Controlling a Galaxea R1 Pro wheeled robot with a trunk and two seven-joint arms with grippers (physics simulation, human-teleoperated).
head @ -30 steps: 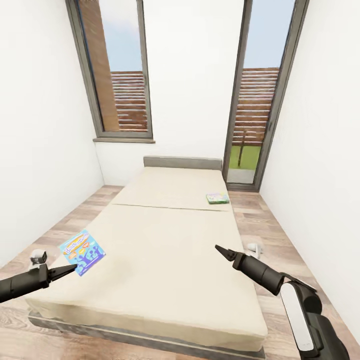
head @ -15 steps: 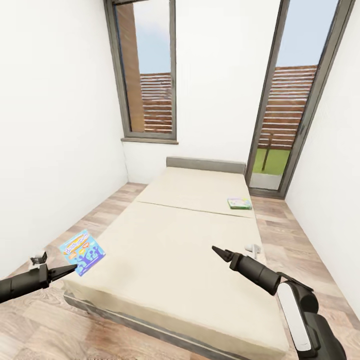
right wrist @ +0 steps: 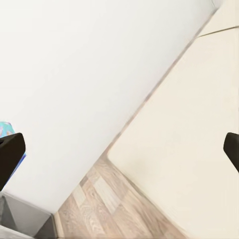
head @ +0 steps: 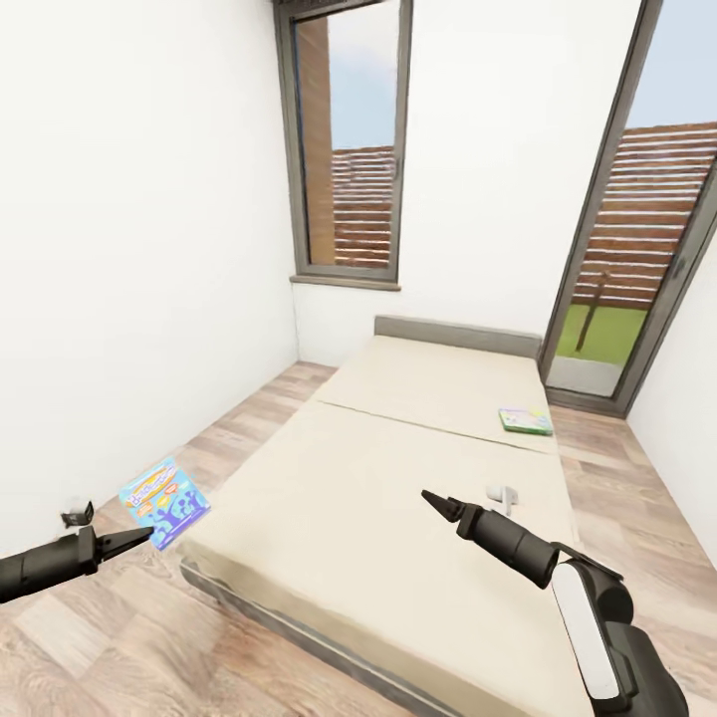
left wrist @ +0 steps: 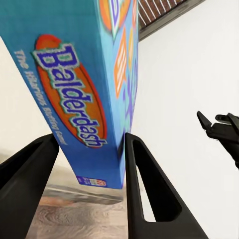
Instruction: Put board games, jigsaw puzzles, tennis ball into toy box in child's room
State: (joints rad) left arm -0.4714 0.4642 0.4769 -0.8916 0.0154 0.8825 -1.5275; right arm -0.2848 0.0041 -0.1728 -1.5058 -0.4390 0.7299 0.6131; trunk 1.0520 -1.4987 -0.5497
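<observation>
You can read "Balderdash" in a red oval on the blue board game (left wrist: pixel 84 94). The small line beside it starts "The Hilarious", the rest is unclear.

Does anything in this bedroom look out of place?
A green board game lies on the bare bed near its far side. The left claw holds a blue Balderdash box.
</observation>
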